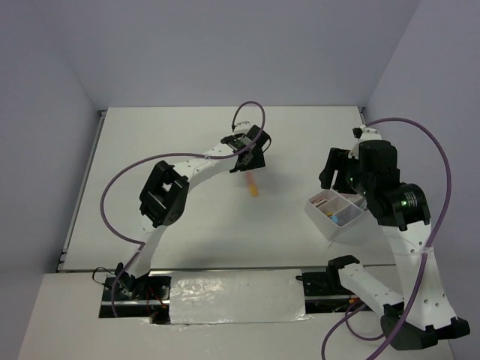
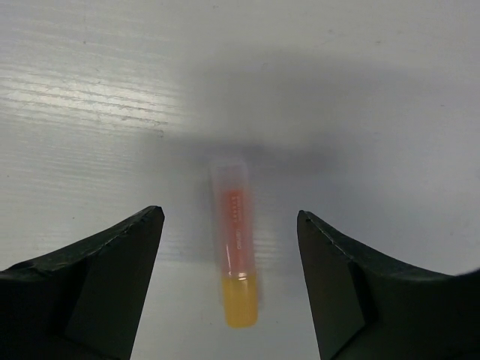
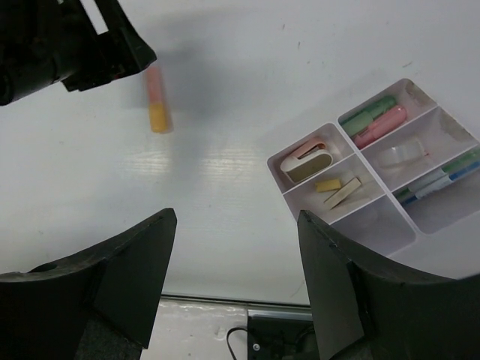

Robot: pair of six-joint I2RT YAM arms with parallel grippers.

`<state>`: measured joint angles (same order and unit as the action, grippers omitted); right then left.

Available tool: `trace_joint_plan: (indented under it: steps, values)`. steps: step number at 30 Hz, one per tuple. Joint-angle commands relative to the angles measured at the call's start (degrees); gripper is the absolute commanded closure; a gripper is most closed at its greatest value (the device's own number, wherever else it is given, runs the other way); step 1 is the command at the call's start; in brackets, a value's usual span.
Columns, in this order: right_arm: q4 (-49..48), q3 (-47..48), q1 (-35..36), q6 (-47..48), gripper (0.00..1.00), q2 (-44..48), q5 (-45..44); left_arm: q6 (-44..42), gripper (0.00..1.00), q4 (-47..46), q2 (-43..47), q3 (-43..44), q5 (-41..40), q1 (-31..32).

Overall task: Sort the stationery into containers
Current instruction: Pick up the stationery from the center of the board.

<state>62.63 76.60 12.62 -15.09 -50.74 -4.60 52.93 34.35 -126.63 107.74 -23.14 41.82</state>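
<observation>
An orange marker (image 1: 253, 186) (image 2: 237, 240) (image 3: 157, 101) with a yellow-orange cap lies flat on the white table. My left gripper (image 1: 248, 162) (image 2: 229, 213) hovers over it, open, one finger on each side and neither touching it. The white divided tray (image 1: 311, 206) (image 3: 279, 162) stands to the right. It holds a green marker (image 3: 367, 114), a pink marker (image 3: 381, 125), a clear tape ring (image 3: 401, 155), thin pens (image 3: 442, 178) and small erasers (image 3: 328, 184). My right gripper (image 1: 332, 169) (image 3: 236, 214) hangs open and empty above the table, beside the tray's far left corner.
The table's near edge with a metal rail (image 3: 225, 304) runs in front of the arm bases. A foil-covered plate (image 1: 236, 296) lies between the arm bases. Walls close the table on the left, back and right.
</observation>
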Motion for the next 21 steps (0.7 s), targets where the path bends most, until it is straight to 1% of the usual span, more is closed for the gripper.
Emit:
trace_joint_plan:
  steps: [1,2,4,6,9,13,17,18,19,21]
  values:
    - [-4.88,-1.54,1.0,2.52,0.26,1.43,2.4,1.21,0.16,6.78,-2.47,5.28,-5.77,0.98]
    - [-5.06,-1.45,1.35,2.61,0.26,1.61,3.97,1.21,0.17,7.22,-3.18,6.07,-6.22,1.15]
    - [-5.33,-0.84,1.96,2.7,0.26,1.52,4.34,0.87,0.19,7.31,-5.28,7.83,-6.4,1.42]
    - [-5.5,-0.49,3.19,2.61,0.26,1.43,4.34,0.6,0.23,7.66,-6.87,9.66,-5.87,1.51]
    - [-5.59,-0.48,4.16,2.79,0.26,1.52,4.34,1.3,0.24,9.33,-9.95,11.34,-5.43,2.47]
    - [-6.38,-1.27,4.87,2.88,0.26,1.79,4.34,1.91,0.24,9.16,-10.92,10.64,-5.6,2.83]
    - [-7.0,-1.89,5.39,2.88,0.26,2.22,5.65,2.27,0.28,9.69,-10.66,9.42,-6.83,2.83]
    - [-7.08,-2.06,5.48,2.88,0.26,2.23,5.66,2.18,0.34,8.81,-10.31,7.94,-7.1,2.74]
    - [-7.08,-2.15,5.57,2.88,0.26,2.4,5.74,2.18,0.37,8.28,-9.7,7.14,-6.92,2.74]
    - [-7.35,-2.33,5.57,2.79,0.26,2.58,6.09,2.18,0.53,7.06,-9.25,5.29,-6.13,2.82]
